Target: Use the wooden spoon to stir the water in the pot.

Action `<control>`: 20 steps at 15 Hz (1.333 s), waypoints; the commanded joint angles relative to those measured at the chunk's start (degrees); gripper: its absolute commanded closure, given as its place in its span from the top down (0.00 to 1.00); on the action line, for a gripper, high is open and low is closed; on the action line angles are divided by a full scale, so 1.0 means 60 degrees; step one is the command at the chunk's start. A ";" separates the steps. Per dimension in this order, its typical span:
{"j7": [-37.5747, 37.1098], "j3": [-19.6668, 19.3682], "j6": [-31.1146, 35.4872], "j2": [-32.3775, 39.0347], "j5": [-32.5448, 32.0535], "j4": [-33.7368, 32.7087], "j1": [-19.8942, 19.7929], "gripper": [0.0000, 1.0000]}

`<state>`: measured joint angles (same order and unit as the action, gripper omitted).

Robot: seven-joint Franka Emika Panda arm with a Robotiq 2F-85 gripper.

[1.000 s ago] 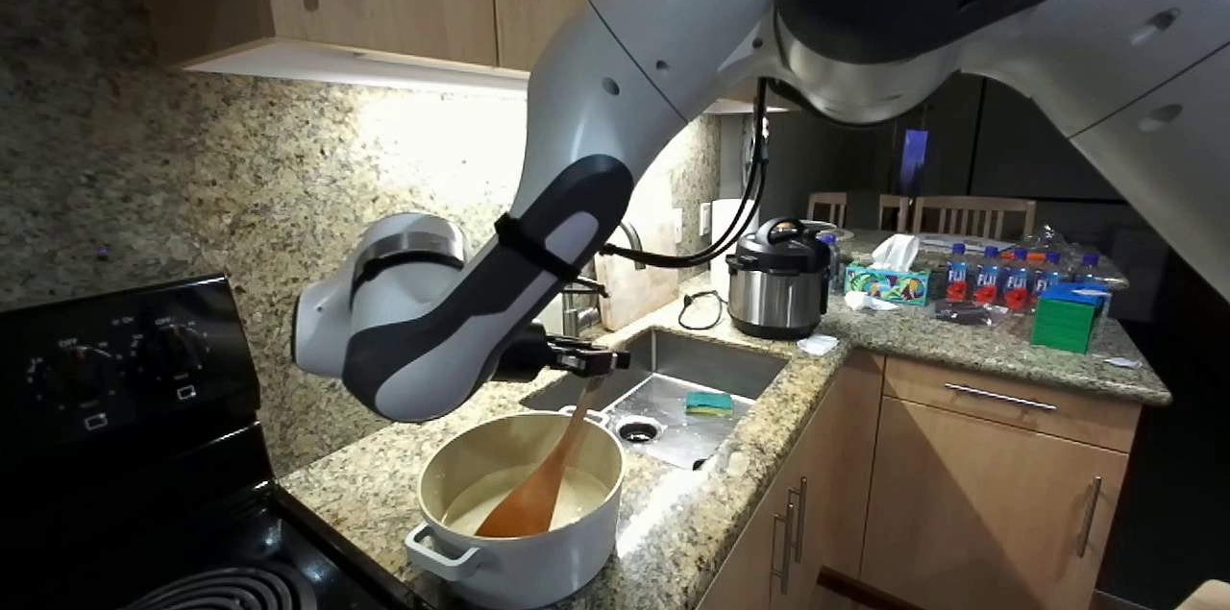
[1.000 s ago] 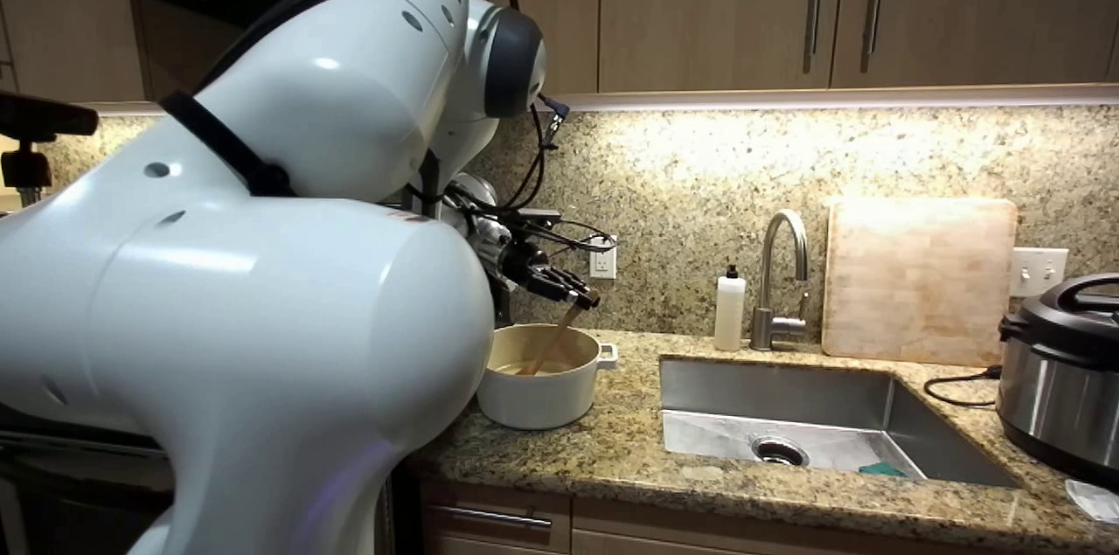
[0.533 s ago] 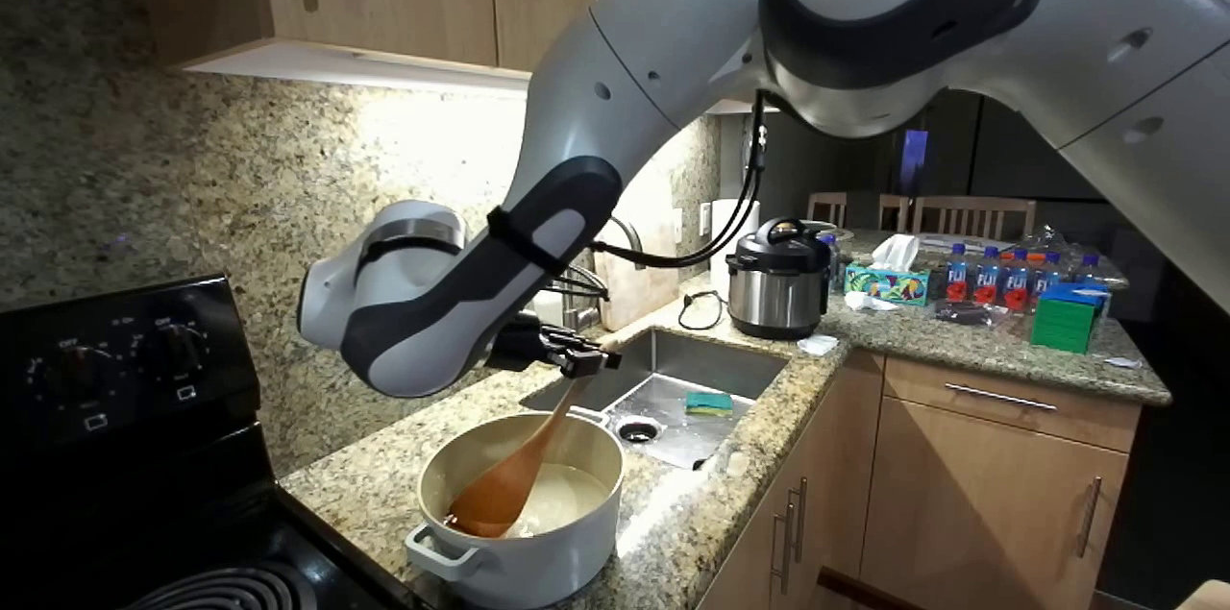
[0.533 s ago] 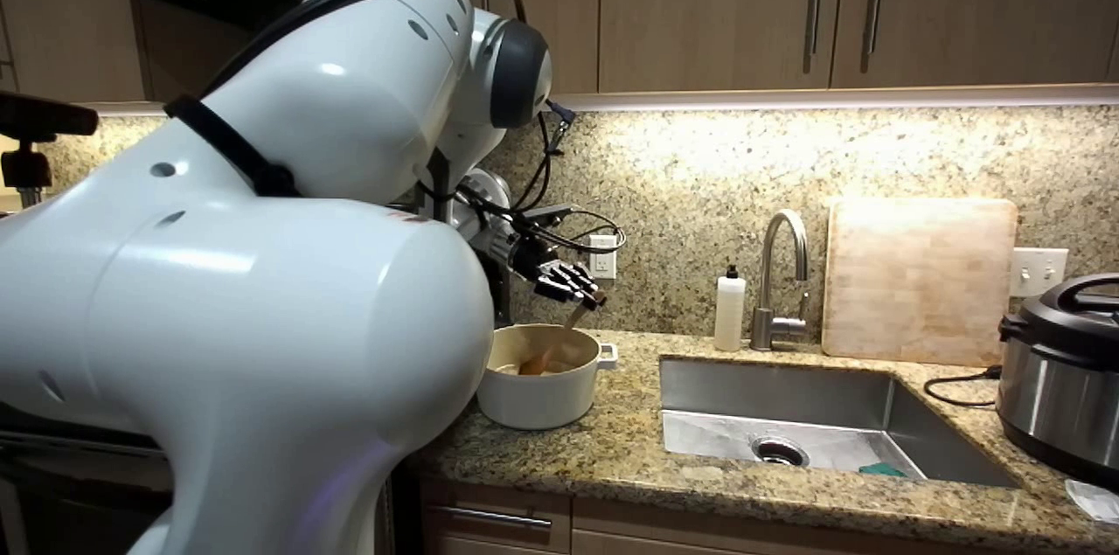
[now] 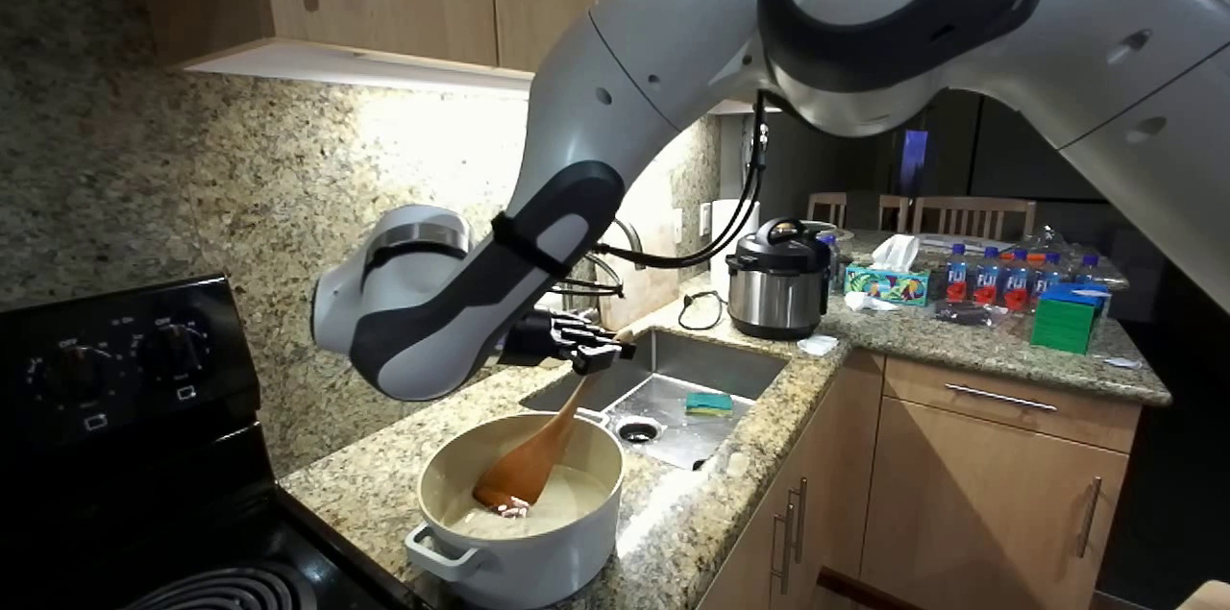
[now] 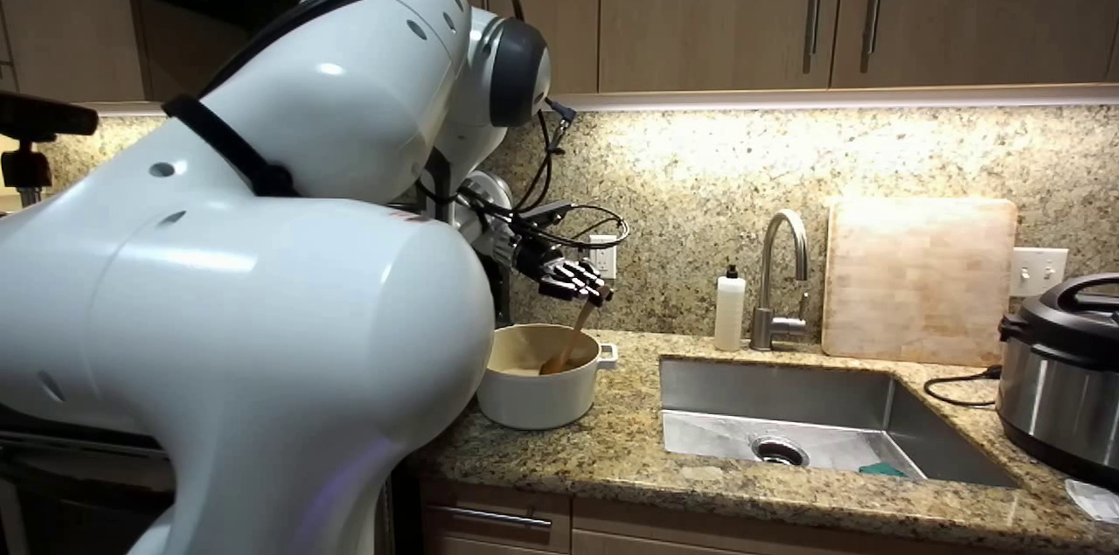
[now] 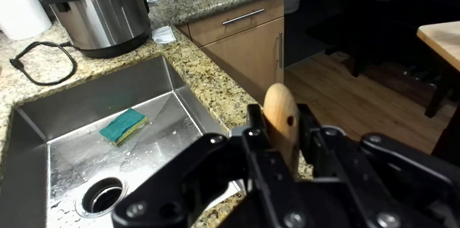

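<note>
The wooden spoon [image 5: 527,468] leans in the white pot [image 5: 543,572], its broad end in the pale water [image 5: 577,500] toward the back wall. In an exterior view the spoon [image 6: 566,352] tilts up to the right inside the pot [image 6: 538,402]. My gripper [image 5: 607,355] is above the pot's sink-side rim, also seen in an exterior view [image 6: 599,293]. In the wrist view my gripper [image 7: 280,122] is shut on the handle, whose holed tip [image 7: 282,102] sticks out between the fingers. The pot is out of the wrist view.
A steel sink [image 5: 663,399] with a green sponge [image 5: 709,403] lies beside the pot. A black stove [image 5: 221,533] stands on the pot's other side. A silver-black electric cooker [image 5: 778,283], a soap bottle [image 6: 730,310] and a faucet [image 6: 781,275] stand around the sink.
The spoon's broad end swept left in the pot, then back right and away toward the wall side. My gripper, still holding the handle, shifted slightly. The water shows ripples by the spoon.
</note>
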<state>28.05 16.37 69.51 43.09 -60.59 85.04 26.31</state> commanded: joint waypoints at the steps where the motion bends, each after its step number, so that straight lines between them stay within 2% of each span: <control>1: -0.0005 -0.0013 -0.0729 -0.0363 -0.0305 0.0701 0.0232 0.09; 6: 0.1020 0.0230 -0.1546 -0.0419 -0.0778 0.1155 0.0345 0.09; 10: 0.2587 0.0411 -0.1830 -0.0033 -0.0840 0.0747 0.0282 0.09; 16: 0.4042 0.0725 -0.0724 0.0317 -0.0202 0.0129 -0.0039 0.09; 20: 0.3365 0.0625 -0.0074 0.0613 0.0786 -0.0728 -0.0220 0.09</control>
<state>49.60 19.44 66.68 45.50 -60.16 83.98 26.48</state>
